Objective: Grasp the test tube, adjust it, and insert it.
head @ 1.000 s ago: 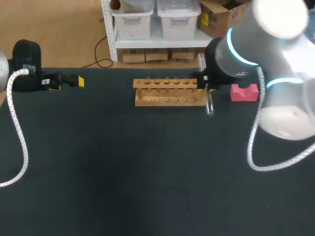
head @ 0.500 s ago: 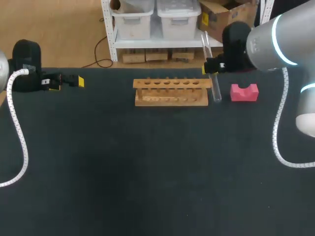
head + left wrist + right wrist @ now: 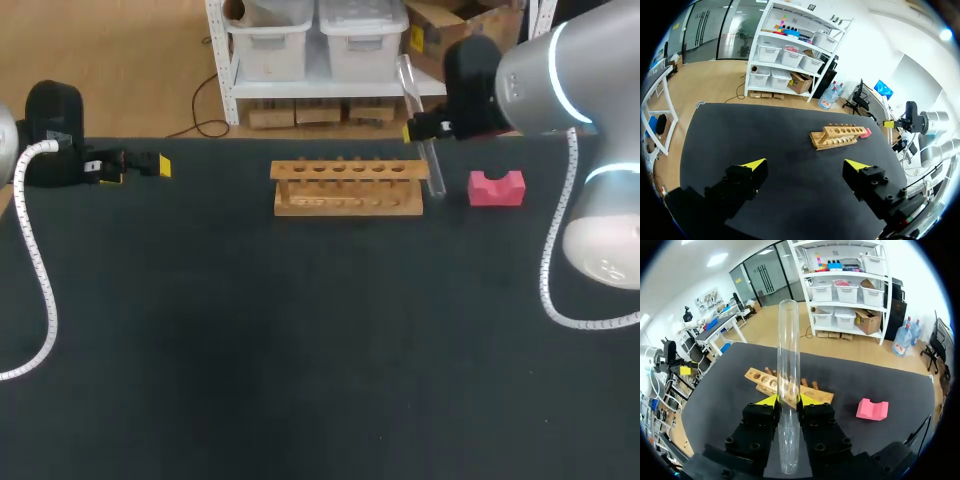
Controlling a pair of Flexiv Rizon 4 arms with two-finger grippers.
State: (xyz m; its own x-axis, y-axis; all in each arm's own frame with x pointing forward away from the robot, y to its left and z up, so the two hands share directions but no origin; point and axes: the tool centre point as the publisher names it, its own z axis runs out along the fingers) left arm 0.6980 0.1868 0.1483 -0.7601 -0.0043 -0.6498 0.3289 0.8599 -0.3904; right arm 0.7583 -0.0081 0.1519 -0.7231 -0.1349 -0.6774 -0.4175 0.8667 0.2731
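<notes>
My right gripper (image 3: 788, 401) is closed on the test tube (image 3: 788, 365), and both yellow tips press it from two sides. The tube hangs just beside the right end of the wooden rack (image 3: 346, 187), a little tilted. I think I should bring it upright over the end hole before I lower it slowly.

Pink block (image 3: 496, 187) on a dark table (image 3: 300, 350)
The pink block, notched on top, sits on the black table near its far edge, toward the right side.

Pink block (image 3: 496, 190) just R of rack (image 3: 346, 202)
</notes>
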